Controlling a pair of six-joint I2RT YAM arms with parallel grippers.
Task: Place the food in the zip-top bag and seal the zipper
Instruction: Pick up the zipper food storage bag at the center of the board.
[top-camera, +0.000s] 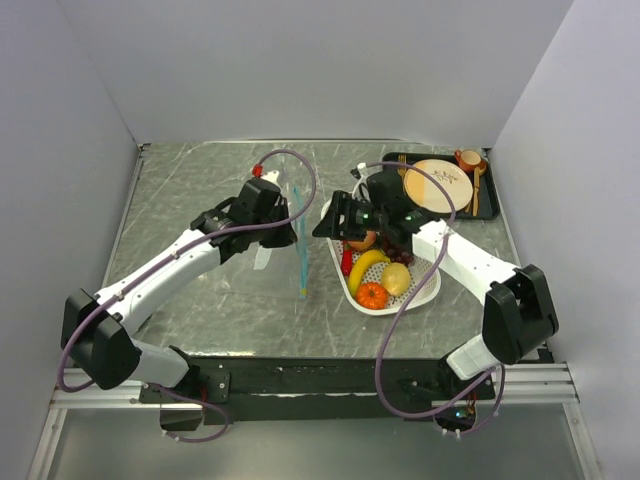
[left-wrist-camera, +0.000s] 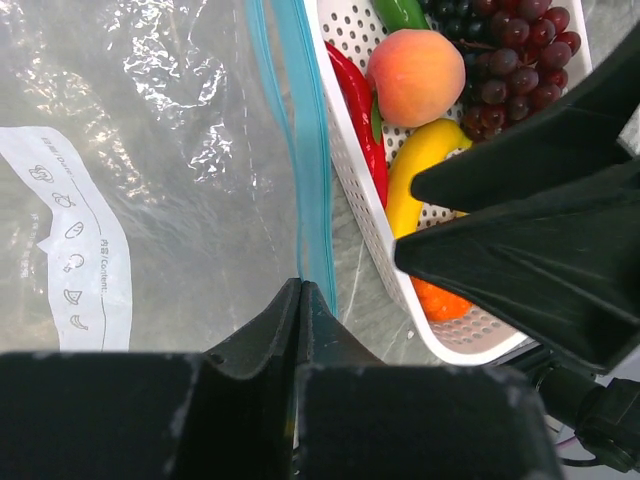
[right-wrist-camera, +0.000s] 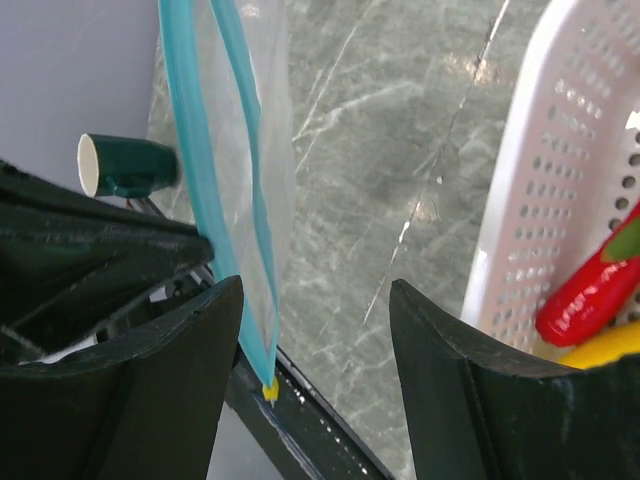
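The zip-top bag (top-camera: 285, 240) (left-wrist-camera: 150, 140) hangs upright mid-table, its teal zipper (top-camera: 301, 240) (left-wrist-camera: 312, 150) (right-wrist-camera: 190, 150) facing the basket. My left gripper (top-camera: 283, 212) (left-wrist-camera: 300, 288) is shut on the bag's mouth edge by the zipper. My right gripper (top-camera: 326, 222) (right-wrist-camera: 315, 285) stands open just right of the bag mouth, its left finger (right-wrist-camera: 190, 370) next to the zipper's end, nothing between the fingers. The food lies in the white basket (top-camera: 432, 285) (left-wrist-camera: 350, 40) (right-wrist-camera: 570, 200): peach (left-wrist-camera: 415, 75), grapes (left-wrist-camera: 510, 50), red chili (left-wrist-camera: 355, 110) (right-wrist-camera: 590, 295), banana (top-camera: 365, 266) (left-wrist-camera: 415, 170), lemon (top-camera: 397, 278), orange tomato (top-camera: 372, 295).
A black tray (top-camera: 395, 160) at the back right carries a beige plate (top-camera: 437, 185), an orange cup (top-camera: 470, 158) and a wooden spoon (top-camera: 478, 190). Grey walls close in the table on three sides. The bag's white label (left-wrist-camera: 80, 250) faces my left wrist camera.
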